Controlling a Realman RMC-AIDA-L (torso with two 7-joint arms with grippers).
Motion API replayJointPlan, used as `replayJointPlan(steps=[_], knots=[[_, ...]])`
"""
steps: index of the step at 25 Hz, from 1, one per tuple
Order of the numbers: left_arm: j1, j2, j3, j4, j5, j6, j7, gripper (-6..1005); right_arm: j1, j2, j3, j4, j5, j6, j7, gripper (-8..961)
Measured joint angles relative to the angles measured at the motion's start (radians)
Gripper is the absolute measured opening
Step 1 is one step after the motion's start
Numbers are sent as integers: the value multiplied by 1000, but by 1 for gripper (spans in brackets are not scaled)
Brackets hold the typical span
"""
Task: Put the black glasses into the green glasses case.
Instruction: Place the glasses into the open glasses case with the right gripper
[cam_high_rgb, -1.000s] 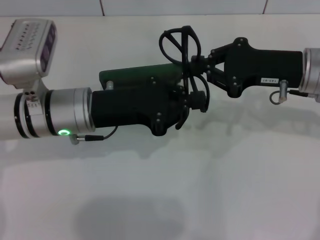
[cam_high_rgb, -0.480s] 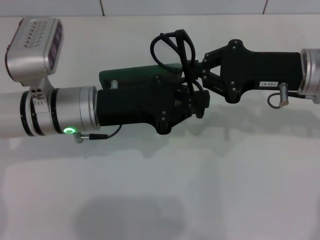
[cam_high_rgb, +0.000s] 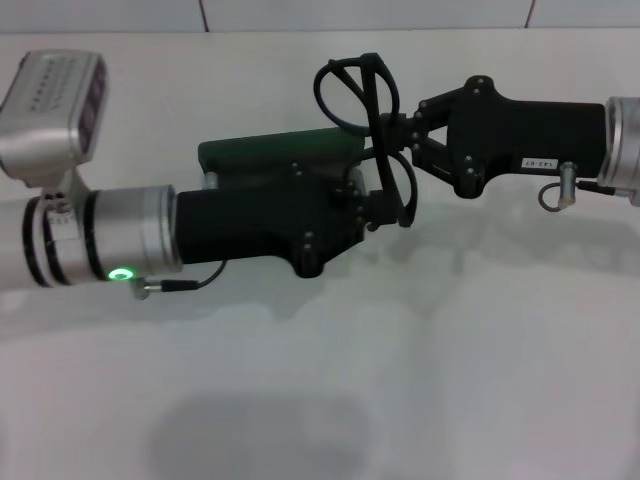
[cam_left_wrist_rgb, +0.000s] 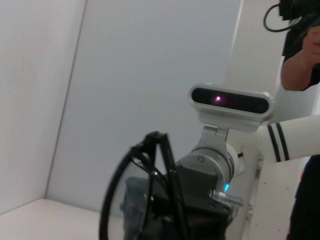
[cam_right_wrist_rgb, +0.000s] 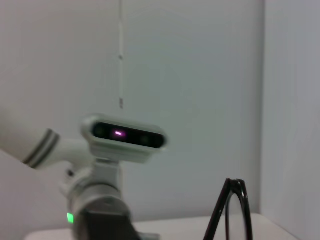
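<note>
The black glasses (cam_high_rgb: 350, 92) hang above the table, upright and edge-on, with my right gripper (cam_high_rgb: 392, 135) shut on their middle from the right. One lens loop rises above that gripper and the other hangs below it. My left gripper (cam_high_rgb: 375, 205) reaches in from the left and its fingertips overlap the lower loop. The green glasses case (cam_high_rgb: 270, 152) lies behind the left gripper's black body, which covers most of it. The left wrist view shows the glasses (cam_left_wrist_rgb: 165, 160) close up. In the right wrist view the glasses (cam_right_wrist_rgb: 235, 205) show only as a dark frame edge.
A white table (cam_high_rgb: 400, 350) spreads out in front, with a tiled wall behind. The right arm's wrist camera (cam_left_wrist_rgb: 230, 102) faces the left wrist view. The left arm's wrist camera (cam_right_wrist_rgb: 125, 135) faces the right wrist view.
Half a second ago the two grippers were pressed closer together. Since then the left arm has drawn back to the left, and the right gripper has carried the glasses slightly right.
</note>
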Motion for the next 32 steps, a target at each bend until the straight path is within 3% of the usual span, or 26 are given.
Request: replayJointPlan(steps=[5, 8, 13, 21, 32], knots=[[77, 36, 1, 8, 1, -5, 4, -1, 8, 2, -18, 0, -2, 84, -53, 75], [138, 52, 0, 32, 5, -34, 6, -1, 35, 4, -85, 0, -2, 162, -96, 75], [215, 56, -2, 83, 18, -100, 7, -1, 87, 7, -245, 0, 30, 315, -145, 76], [281, 67, -9, 95, 47, -147, 7, 0, 170, 7, -612, -25, 204, 597, -227, 78], [286, 67, -3, 96, 47, -142, 7, -1, 177, 6, -700, -42, 232, 710, -229, 80]])
